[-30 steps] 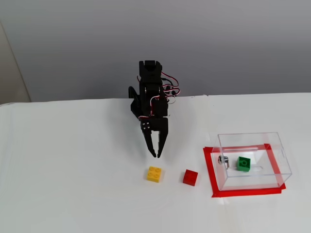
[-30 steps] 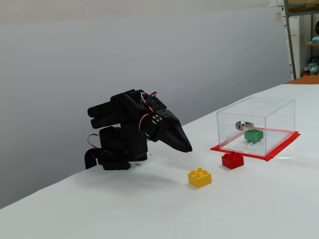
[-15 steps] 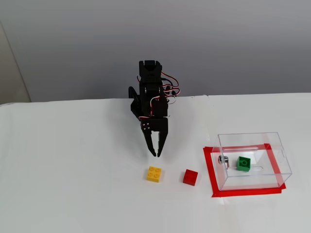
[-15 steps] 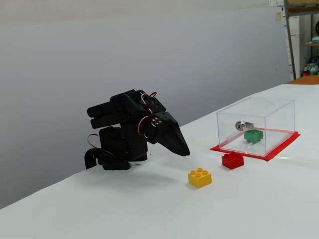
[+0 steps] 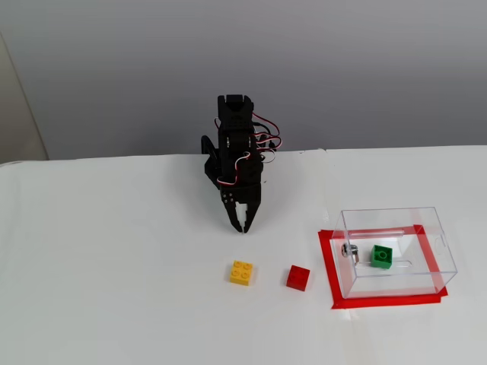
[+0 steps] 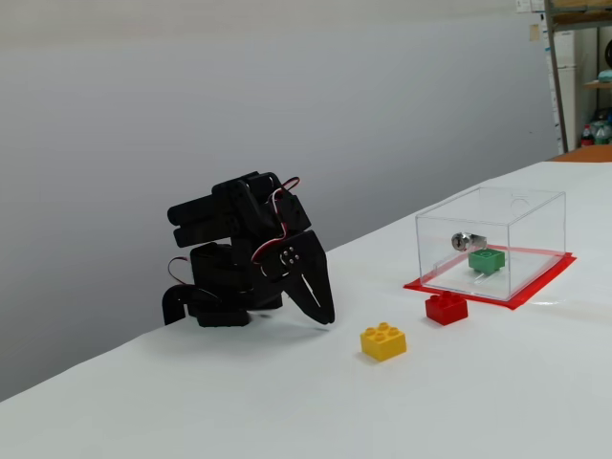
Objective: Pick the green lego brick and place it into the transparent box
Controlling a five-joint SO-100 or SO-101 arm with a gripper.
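Currently the green lego brick (image 5: 382, 256) lies inside the transparent box (image 5: 396, 220) at lower right; the hand (image 5: 241, 227), fingers pressed together and empty, points down at centre frame.

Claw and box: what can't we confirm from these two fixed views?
- Claw state: fingertips look close together in both fixed views, but too small and dark to tell if fully shut.
- Metal fitting on the transparent box: too small in both fixed views to identify.
- Green lego brick: stud count is blurred through the box wall.
- Red brick: studs not discernible from above.
- Arm base: hidden behind the arm's own body in a fixed view.
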